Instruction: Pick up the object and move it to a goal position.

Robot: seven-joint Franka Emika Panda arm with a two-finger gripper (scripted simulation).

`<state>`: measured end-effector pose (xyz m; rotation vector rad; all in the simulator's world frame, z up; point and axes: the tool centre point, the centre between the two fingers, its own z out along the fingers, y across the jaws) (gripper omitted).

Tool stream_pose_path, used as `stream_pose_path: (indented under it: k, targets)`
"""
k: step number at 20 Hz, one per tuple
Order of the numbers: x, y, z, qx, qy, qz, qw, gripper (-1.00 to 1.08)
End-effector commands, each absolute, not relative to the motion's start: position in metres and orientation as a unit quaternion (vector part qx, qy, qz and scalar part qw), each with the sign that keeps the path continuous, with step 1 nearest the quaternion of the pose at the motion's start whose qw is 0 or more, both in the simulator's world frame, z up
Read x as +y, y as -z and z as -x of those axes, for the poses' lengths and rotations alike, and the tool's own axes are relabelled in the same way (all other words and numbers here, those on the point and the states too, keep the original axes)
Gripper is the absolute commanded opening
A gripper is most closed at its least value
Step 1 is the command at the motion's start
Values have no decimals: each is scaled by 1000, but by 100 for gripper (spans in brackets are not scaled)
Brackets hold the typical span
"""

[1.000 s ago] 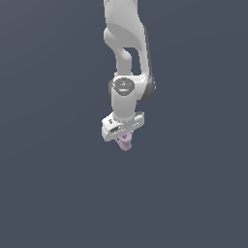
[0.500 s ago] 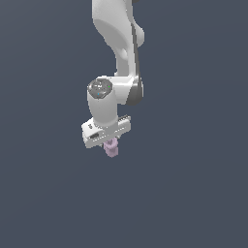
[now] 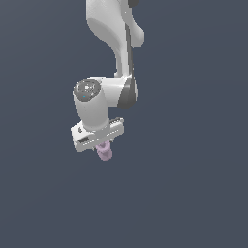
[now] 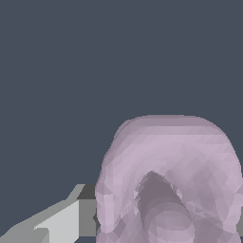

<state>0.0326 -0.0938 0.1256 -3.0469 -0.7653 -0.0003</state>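
Note:
The object [image 3: 104, 152] is a small pale lilac-pink lumpy piece hanging just under the white arm's hand in the exterior view. My gripper [image 3: 101, 147] is shut on the object, with most of its fingers hidden behind the hand's white bar. In the wrist view the object [image 4: 171, 180] fills the near part of the picture, a rounded knobbly mass with a dark hollow in it. One grey-white finger [image 4: 57, 223] shows beside the object and touches its side; the other finger is hidden.
The white arm [image 3: 114, 38] comes down from above to a rounded wrist joint [image 3: 92, 99]. Around it only a plain dark grey-blue background shows, with no table edge, container or other item in view.
The arm has carried the held object toward the exterior view's left and slightly lower over the last second. The hand looks larger now. The grip has stayed shut.

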Motion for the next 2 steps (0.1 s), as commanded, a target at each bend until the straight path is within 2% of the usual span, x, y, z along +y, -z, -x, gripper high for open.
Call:
stream_pose_path:
  k: [1, 2]
  targets:
    - [-96, -127, -35, -244, 0, 970, 0, -100]
    - [-96, -127, -35, -244, 0, 970, 0, -100]
